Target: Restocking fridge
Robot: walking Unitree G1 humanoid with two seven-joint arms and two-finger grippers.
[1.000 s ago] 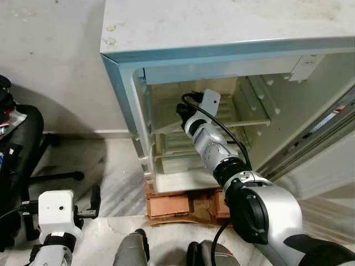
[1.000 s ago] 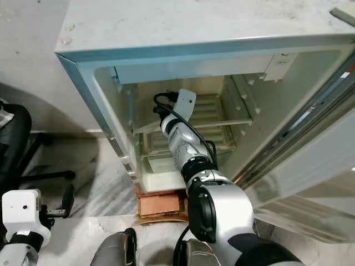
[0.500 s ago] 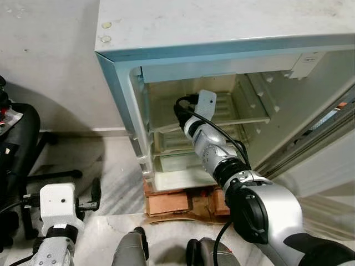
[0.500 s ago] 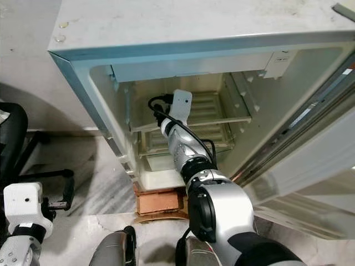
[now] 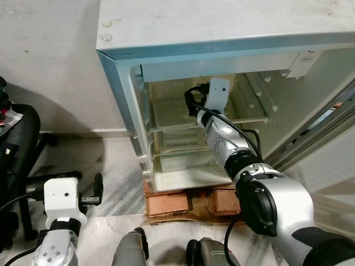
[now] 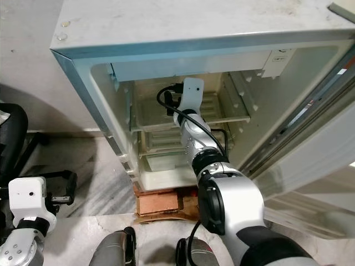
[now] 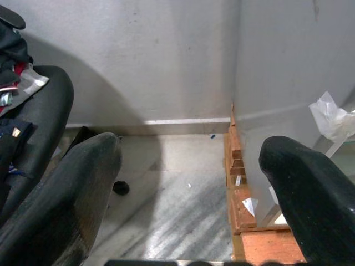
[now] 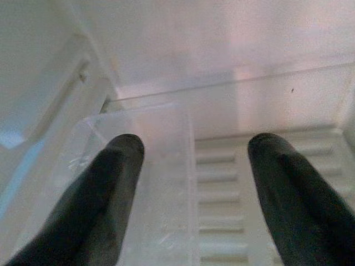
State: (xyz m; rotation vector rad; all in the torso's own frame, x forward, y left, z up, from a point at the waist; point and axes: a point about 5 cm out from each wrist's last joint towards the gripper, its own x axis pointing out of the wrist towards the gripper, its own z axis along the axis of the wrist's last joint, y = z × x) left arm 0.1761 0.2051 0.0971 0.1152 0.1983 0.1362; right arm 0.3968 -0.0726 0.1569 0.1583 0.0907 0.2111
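the fridge [image 5: 166, 33] stands open on a row of bricks [image 5: 183, 202], its door [image 6: 310, 160] swung out to the right. the right gripper [image 8: 191, 194] reaches inside over the upper clear shelf [image 5: 172, 113], fingers spread and holding nothing. the left gripper [image 7: 188, 194] hangs low beside a black chair [image 5: 16, 144], fingers apart too.

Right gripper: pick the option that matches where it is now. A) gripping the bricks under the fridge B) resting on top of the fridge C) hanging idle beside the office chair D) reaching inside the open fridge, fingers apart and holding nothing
D: the right gripper is inside the fridge above a clear shelf, fingers apart with nothing between them.
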